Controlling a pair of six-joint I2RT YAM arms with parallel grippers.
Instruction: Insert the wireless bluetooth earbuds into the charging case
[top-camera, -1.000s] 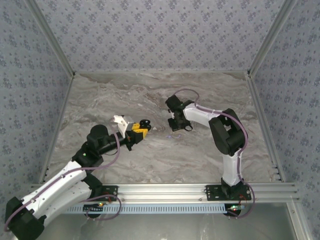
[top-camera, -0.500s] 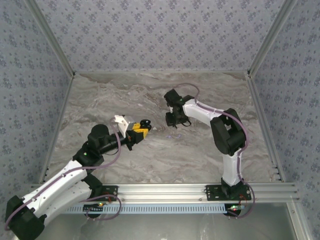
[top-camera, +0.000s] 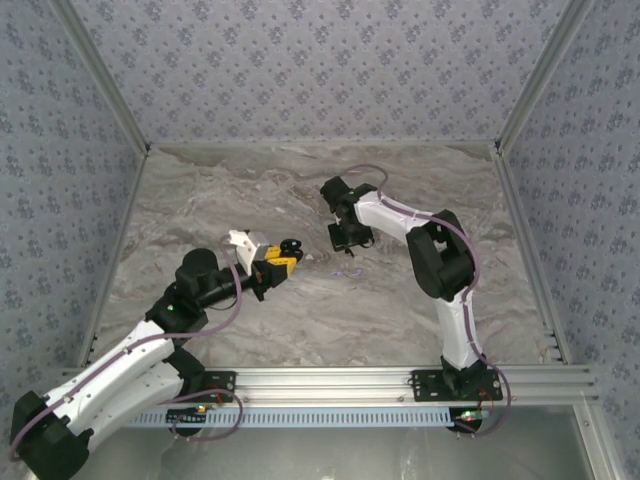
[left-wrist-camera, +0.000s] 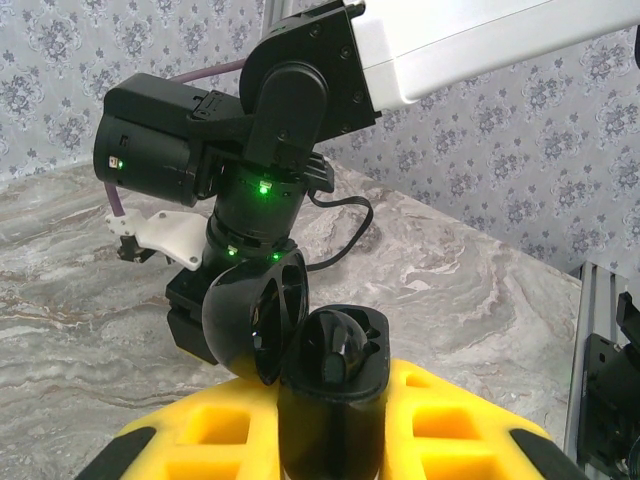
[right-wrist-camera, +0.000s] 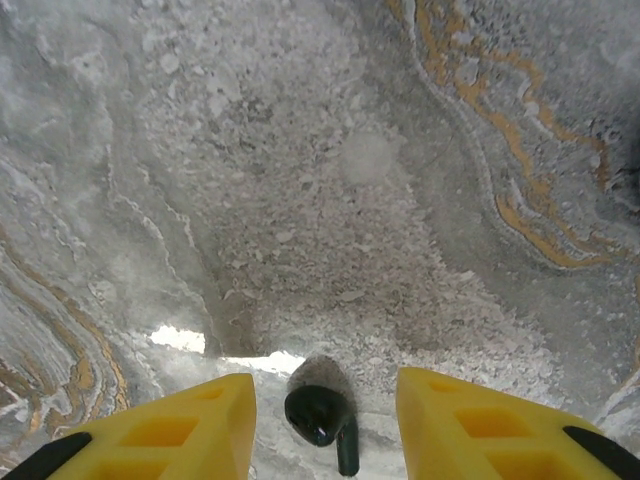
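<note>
From above, the left gripper (top-camera: 280, 263) is holding a small black case (top-camera: 290, 247) up over the middle of the marble table (top-camera: 200, 190). The right gripper (top-camera: 345, 240) is pointing down just right of it, apart from it.

In the left wrist view, the left gripper (left-wrist-camera: 330, 435) is clamping its 2 yellow fingers (left-wrist-camera: 200, 435) on the case (left-wrist-camera: 335, 400). The case is standing upright with its round lid (left-wrist-camera: 255, 315) swung open to the left. Something glossy, black and domed is sitting in its cavity; I cannot tell whether it is a bud.

In the right wrist view, the right gripper (right-wrist-camera: 325, 385) is standing with its fingers (right-wrist-camera: 180, 425) apart. 1 black earbud (right-wrist-camera: 318, 410) is lying on the marble in the gap, touching neither finger. It is tiny, shiny and rounded, with a short stem pointing toward the near edge.
</note>
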